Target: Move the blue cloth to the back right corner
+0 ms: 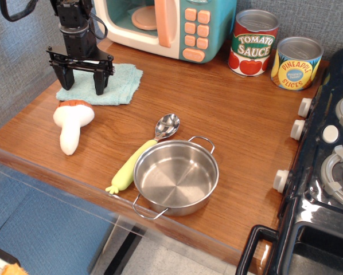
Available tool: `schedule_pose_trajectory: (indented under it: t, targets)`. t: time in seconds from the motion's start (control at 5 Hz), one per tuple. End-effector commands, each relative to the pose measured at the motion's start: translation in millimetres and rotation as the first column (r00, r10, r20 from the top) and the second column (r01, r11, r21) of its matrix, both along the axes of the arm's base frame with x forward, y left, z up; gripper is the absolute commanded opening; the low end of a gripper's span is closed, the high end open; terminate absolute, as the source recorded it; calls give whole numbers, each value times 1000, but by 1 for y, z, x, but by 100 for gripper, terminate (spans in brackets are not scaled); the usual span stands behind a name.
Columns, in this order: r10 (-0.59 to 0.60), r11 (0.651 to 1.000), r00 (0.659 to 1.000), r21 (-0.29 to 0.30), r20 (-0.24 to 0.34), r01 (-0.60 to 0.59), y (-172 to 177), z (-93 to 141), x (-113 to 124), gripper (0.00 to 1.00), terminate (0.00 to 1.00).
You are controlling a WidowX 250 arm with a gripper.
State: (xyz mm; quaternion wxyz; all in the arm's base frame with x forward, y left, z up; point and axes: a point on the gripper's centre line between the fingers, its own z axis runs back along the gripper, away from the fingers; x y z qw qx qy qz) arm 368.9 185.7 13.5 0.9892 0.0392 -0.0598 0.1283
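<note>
On reddish wood counter, black tool stands released directly above pale aqua-blue terry cloth, far left

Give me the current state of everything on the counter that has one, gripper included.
gripper: open, fingers spread, tips down over the blue cloth
blue cloth: lying flat at the back left, not lifted
toy microwave: door closed, plate inside
steel pot: upright, empty
spoon: lying flat, touching the pot's rim
toy mushroom: on its side
tomato sauce can: upright, closed
pineapple can: upright, closed
</note>
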Motion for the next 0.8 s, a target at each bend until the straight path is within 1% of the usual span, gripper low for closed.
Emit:
schedule_pose_trajectory:
  t: [0.0, 0.2, 0.4, 0.6]
  targets:
    - [-168, 986, 985, -9, 44, 168, -74, 12, 8, 100, 0]
    - [-226, 974, 972, -19, 69, 228, -115, 15, 11, 100, 0]
    - [-251, 967, 966, -26, 67, 253, -151, 11, 18, 100, 0]
    - [-239, 970, 970, -28, 40, 240, -193, 6, 26, 100, 0]
